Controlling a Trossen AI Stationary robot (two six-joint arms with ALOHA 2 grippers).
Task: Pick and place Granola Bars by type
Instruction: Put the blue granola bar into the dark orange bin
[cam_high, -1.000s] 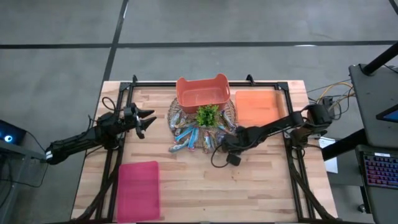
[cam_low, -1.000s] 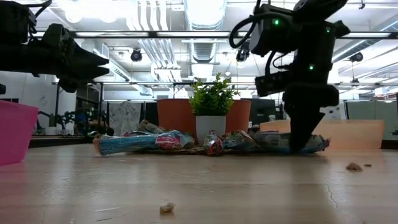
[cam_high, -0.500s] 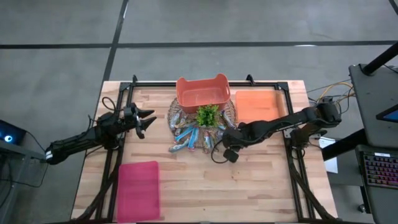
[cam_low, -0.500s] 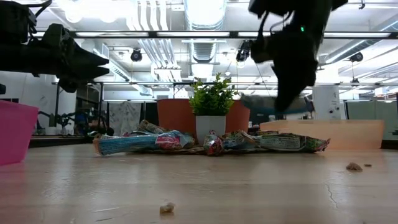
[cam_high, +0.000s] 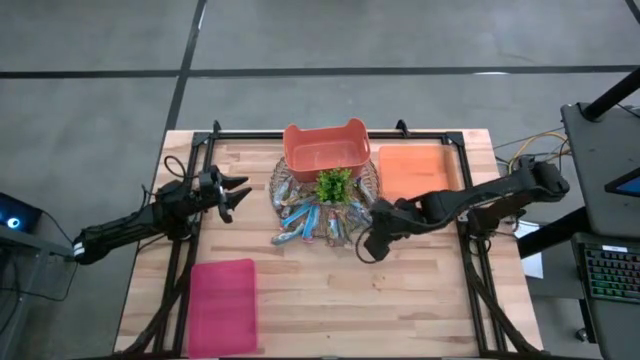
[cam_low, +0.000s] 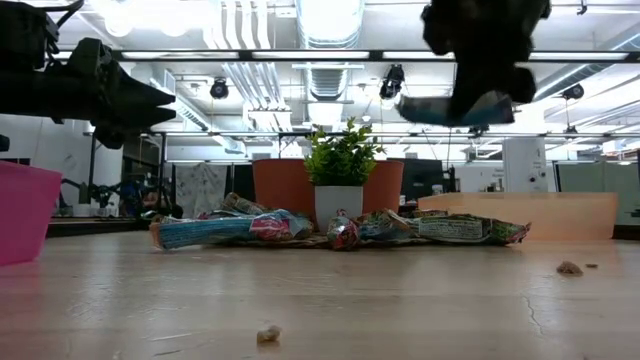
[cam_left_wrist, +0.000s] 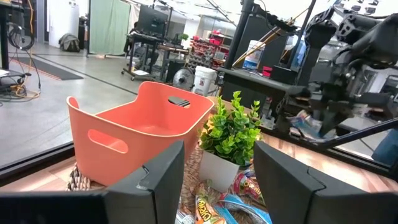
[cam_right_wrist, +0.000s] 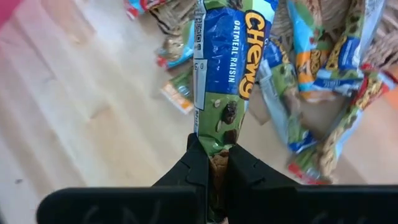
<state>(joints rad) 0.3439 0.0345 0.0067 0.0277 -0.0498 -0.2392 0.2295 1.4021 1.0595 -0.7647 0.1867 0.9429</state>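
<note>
The granola bars (cam_high: 310, 220) lie heaped on a round woven mat around a small green plant (cam_high: 334, 185); the pile (cam_low: 330, 228) also shows in the low view. My right gripper (cam_high: 371, 244) hovers over the table just right of the pile, shut on one blue-and-green bar (cam_right_wrist: 227, 62). In the low view that bar (cam_low: 452, 108) hangs high above the pile. My left gripper (cam_high: 240, 193) waits open, left of the pile, and its fingers (cam_left_wrist: 168, 177) face the plant and basket. My right gripper (cam_right_wrist: 211, 158) pinches the blue bar around its middle between the two fingertips. The bar lies crosswise to the fingers. It is lifted clear, roughly level, well above the table and the pile.
An orange basket (cam_high: 325, 150) stands behind the plant, with a flat orange tray (cam_high: 412, 170) to its right. A pink bin (cam_high: 222, 305) sits near the table's near left corner. Crumbs (cam_low: 268, 335) lie on the bare wood near the front.
My right gripper has risen from the right edge of the pile, where its fingers pointed down among the bars, and drawn a little toward the near edge. The blue bar has come up with it and is lifted clear of the pile.
</note>
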